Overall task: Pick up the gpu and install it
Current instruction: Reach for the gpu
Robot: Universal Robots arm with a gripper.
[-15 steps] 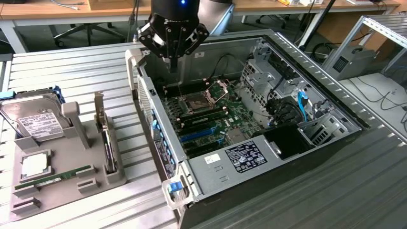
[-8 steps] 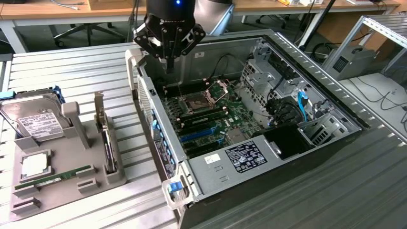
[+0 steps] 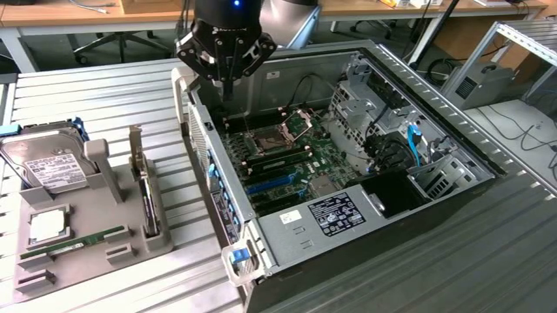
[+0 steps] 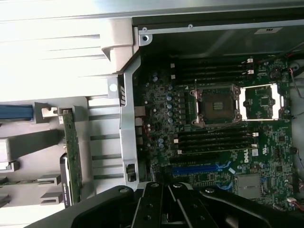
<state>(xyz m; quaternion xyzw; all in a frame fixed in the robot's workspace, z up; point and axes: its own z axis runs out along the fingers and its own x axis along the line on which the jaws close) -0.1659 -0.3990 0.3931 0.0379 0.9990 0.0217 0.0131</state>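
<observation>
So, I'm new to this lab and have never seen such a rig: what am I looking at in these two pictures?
This is a robot arm with a gripper at its end, shut and holding nothing. One picture comes from a camera off the arm, the other from a camera on its wrist, looking down into an open computer case. The gripper hangs over the case's edge; inside lies the motherboard. Beside the case, on the ribbed table, a grey holder carries a hard drive, a memory stick and the gpu, which stands on edge, not yet picked up.
</observation>
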